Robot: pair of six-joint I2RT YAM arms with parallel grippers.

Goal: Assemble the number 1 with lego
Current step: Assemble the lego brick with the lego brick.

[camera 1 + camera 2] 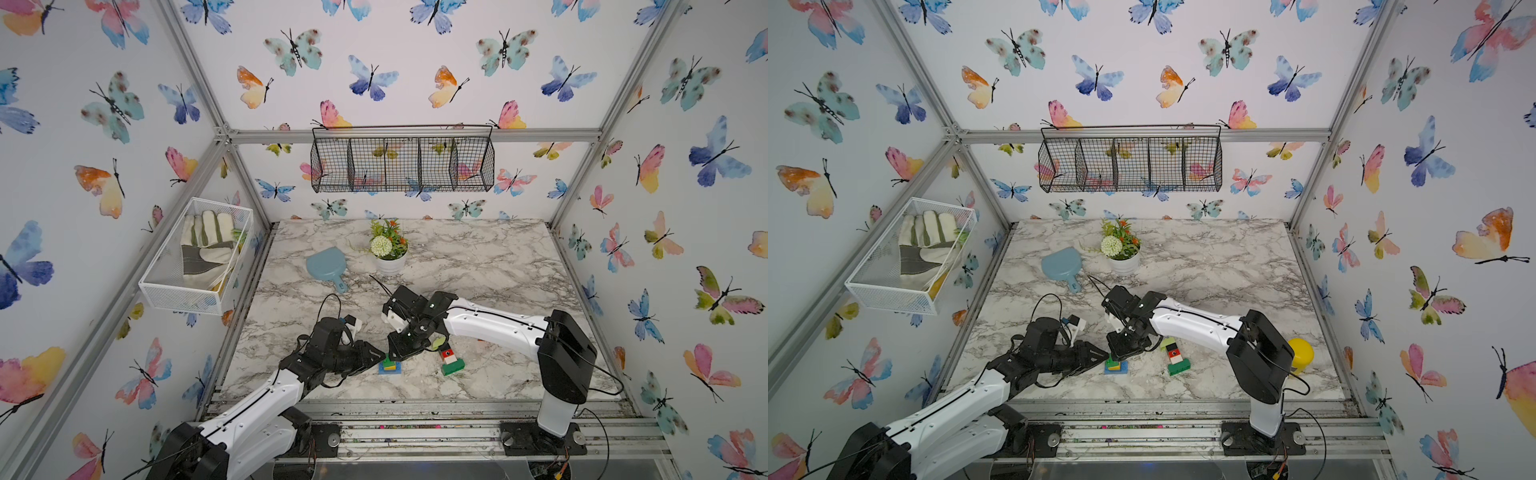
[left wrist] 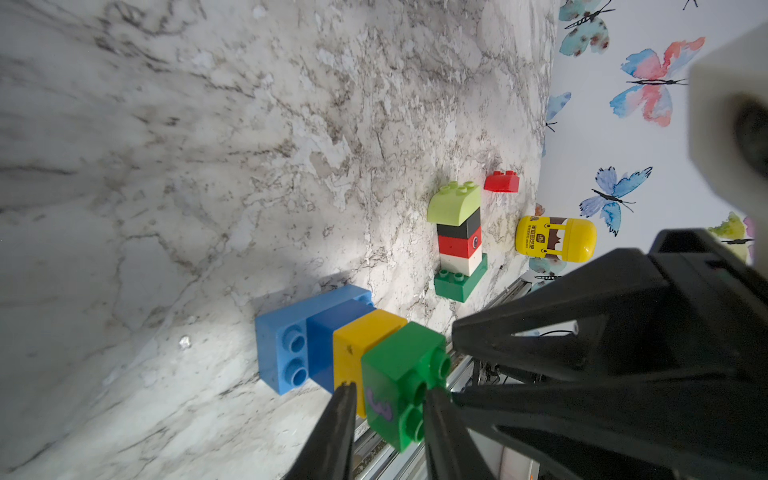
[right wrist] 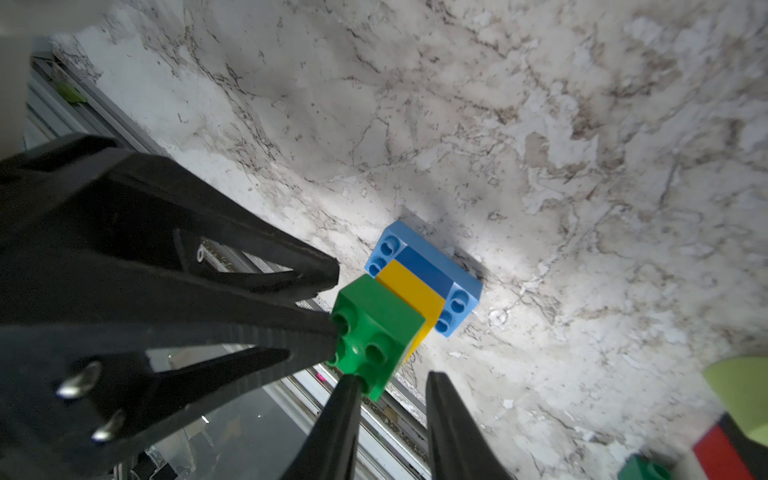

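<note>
Marble top (image 1: 498,266); lego stack (image 1: 390,369) half behind R arm (image 1: 490,326)

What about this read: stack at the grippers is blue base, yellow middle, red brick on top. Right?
Not quite: the top brick is green, not red, as the right wrist view shows. The blue base and yellow middle are right.

Glossy, smooth plastic lego (image 2: 399,365) stands on a polished marble-look table (image 2: 166,166).

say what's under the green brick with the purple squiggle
A yellow brick, then a dark blue brick, then a long light blue brick on the table. Studs between them are covered.
</note>
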